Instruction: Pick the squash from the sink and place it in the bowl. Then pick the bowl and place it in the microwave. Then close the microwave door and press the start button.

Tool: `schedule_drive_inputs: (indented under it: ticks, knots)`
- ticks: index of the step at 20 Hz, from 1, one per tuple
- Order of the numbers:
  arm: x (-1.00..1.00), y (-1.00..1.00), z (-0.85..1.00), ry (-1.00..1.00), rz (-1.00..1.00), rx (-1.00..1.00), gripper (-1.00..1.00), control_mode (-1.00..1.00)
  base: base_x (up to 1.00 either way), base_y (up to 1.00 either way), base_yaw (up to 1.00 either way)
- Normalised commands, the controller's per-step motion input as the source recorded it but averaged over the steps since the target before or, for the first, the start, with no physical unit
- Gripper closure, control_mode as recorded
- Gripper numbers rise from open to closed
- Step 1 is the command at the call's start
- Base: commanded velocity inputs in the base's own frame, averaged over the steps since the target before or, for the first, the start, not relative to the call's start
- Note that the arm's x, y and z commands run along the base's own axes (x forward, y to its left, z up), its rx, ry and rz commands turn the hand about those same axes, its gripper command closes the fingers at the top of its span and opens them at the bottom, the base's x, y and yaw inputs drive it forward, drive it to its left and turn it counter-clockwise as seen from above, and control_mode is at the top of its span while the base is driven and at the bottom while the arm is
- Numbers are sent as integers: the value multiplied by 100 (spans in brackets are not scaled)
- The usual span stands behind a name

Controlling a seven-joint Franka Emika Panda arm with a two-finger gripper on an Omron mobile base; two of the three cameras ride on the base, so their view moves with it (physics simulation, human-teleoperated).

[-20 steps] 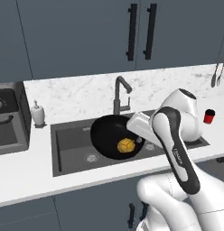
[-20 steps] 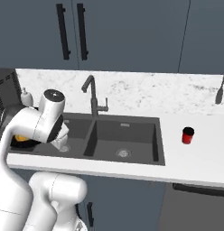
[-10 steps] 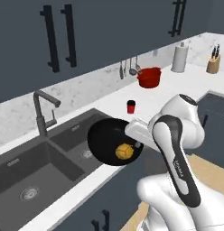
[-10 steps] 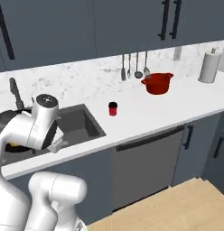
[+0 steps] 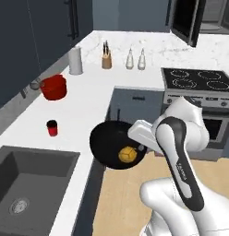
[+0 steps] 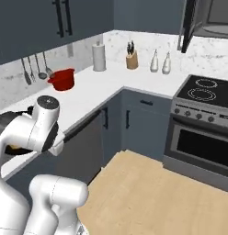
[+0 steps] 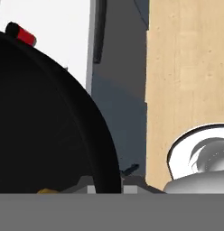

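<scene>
Glossy black, the bowl (image 5: 112, 144) hangs off my pincer (image 5: 140, 146), which is pressed together on its right-hand rim as the left base view has it, with the yellow squash (image 5: 127, 155) sitting inside near that same edge. In my hand view the bowl (image 7: 46, 117) looms as a dark curve, and a sliver of the squash (image 7: 49, 191) peeks at the bottom.

What has changed is the whole outlook: a second ago the sink lay square ahead of me, half a second ago it had slid off to the left, and now my base has swung round so that the stove (image 5: 198, 84) and the corner counter (image 5: 91, 99) are in front. The things themselves did not move; I did, carrying the bowl along. It now hangs past the counter edge, partly over the wood floor (image 5: 128, 198). The sink (image 5: 28, 189) is at lower left, its basin bare.

I judge the squash step done and the carry to the microwave under way. The microwave door (image 5: 183, 19) stands open at upper right above the stove, and part of the microwave (image 5: 218, 14) shows beside it; I cannot see what is inside.

A red pot (image 5: 53, 87) and a small red cup (image 5: 52, 128) stand on the counter; what they hold I cannot tell
</scene>
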Motion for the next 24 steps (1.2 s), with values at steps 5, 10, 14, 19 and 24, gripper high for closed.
schedule_drive_inputs:
  ticks: [5,10,14,19,24]
  knots:
    - [0,0,0,0,0,0,100,100,36,-78,-66]
    - [0,0,0,0,0,0,100,100,56,-100,-41]
    - [0,0,0,0,0,0,100,100,93,-96,-26]
    - [0,0,0,0,0,0,100,100,100,-61,-15]
    - [0,0,0,0,0,0,100,100,100,-14,-12]
